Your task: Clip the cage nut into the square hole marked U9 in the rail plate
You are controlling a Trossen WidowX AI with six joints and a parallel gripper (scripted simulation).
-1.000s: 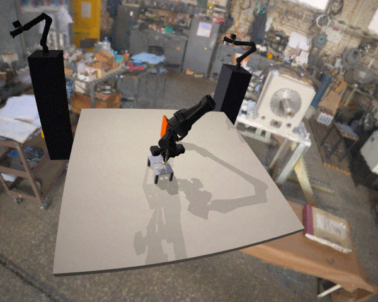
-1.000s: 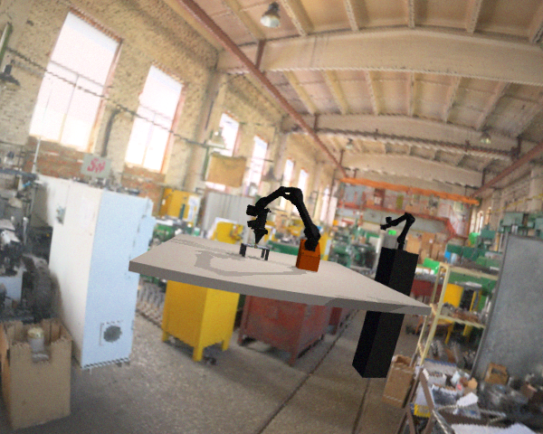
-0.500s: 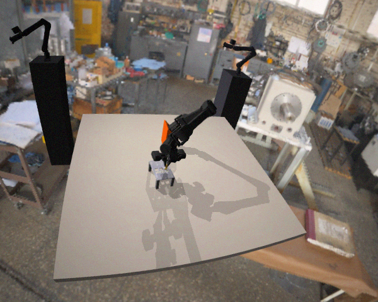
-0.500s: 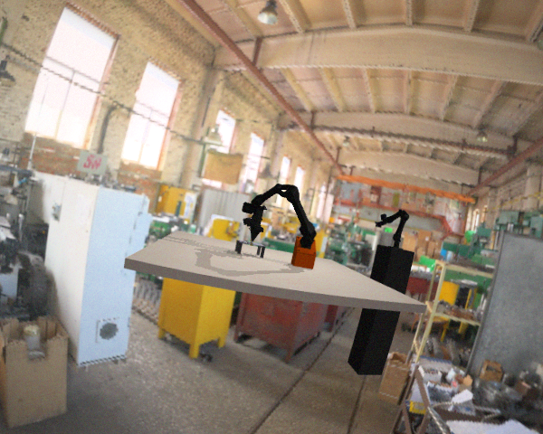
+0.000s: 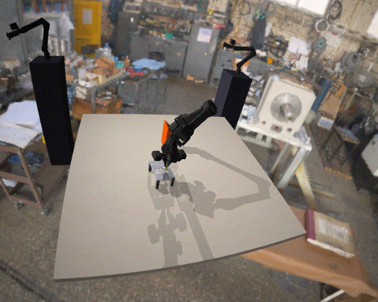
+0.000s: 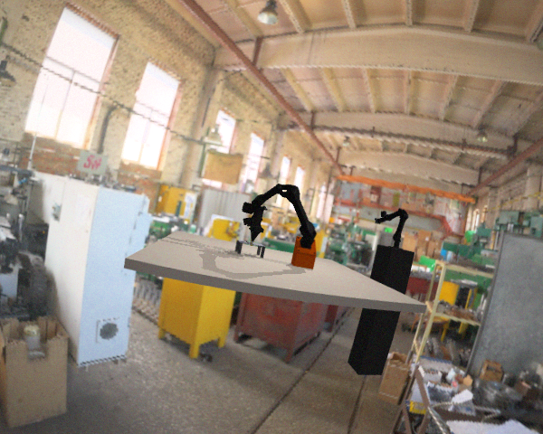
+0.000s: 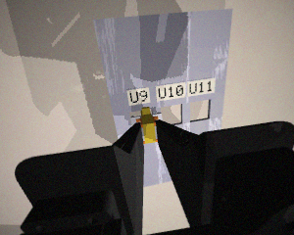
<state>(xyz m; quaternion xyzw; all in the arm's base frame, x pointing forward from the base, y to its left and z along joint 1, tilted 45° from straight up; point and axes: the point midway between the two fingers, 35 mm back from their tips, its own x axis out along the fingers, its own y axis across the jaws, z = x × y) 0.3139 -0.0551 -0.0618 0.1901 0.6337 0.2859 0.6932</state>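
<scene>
The yellow cage nut (image 7: 149, 134) (image 5: 166, 168) with orange edges is between the fingertips of my black gripper (image 7: 149, 126) (image 5: 166, 164) (image 6: 253, 239), which is shut on it. The blue-grey rail plate (image 7: 210, 49) (image 5: 164, 177) stands on short dark legs below. In the wrist view the nut's far end overlaps the U9 hole, just below the U9 label (image 7: 138, 96). The nut hides most of that hole, and I cannot tell whether its wings are inside it or above it.
The U10 hole (image 7: 174, 114) and U11 hole (image 7: 200, 110) lie to the right of U9 in the wrist view. The plate stands on the pale table (image 5: 117, 227) (image 6: 262, 280). The arm's orange base (image 6: 303, 253) (image 5: 165, 132) is nearby. Shadows of the arm fall across plate and table.
</scene>
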